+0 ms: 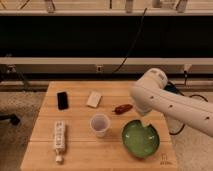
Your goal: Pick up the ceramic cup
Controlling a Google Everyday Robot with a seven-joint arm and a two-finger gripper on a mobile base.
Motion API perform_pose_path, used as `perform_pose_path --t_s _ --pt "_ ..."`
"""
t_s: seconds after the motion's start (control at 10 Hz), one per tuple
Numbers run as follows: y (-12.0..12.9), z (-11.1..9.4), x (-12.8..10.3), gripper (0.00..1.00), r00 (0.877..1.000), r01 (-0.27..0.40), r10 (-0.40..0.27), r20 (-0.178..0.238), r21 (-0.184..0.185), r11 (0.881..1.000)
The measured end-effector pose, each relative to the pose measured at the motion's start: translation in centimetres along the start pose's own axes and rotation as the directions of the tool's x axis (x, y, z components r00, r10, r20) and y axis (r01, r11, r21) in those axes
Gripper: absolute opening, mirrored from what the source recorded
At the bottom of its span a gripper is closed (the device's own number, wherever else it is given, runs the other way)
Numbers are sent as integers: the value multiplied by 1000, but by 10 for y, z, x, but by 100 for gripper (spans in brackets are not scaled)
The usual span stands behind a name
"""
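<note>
The ceramic cup (100, 124) is small, white and faintly lilac. It stands upright on the wooden table (80, 155), near the middle front. The white arm (165, 102) reaches in from the right, with its bulky joint above the table's right side. My gripper (144, 123) hangs below that joint over the far rim of the green bowl (140, 140), mostly hidden by the arm. It is to the right of the cup and apart from it.
A black phone (62, 100) and a white block (93, 99) lie at the back of the table. A white tube (59, 136) lies front left. A small red-brown object (122, 108) lies behind the bowl. Cables hang behind the table.
</note>
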Motion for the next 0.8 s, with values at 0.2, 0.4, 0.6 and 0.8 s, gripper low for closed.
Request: perform_pose_path --t_s 0.2,0.4,0.6,0.8 --pt "0 3 -11 80 999 49 -49 1 5 999" --pt "-1 2 -17 80 997 76 -76 -1 7 997" --pt "-7 2 -36 80 991 133 -133 8 12 991" --pt "-9 3 -42 80 983 181 -182 10 13 983"
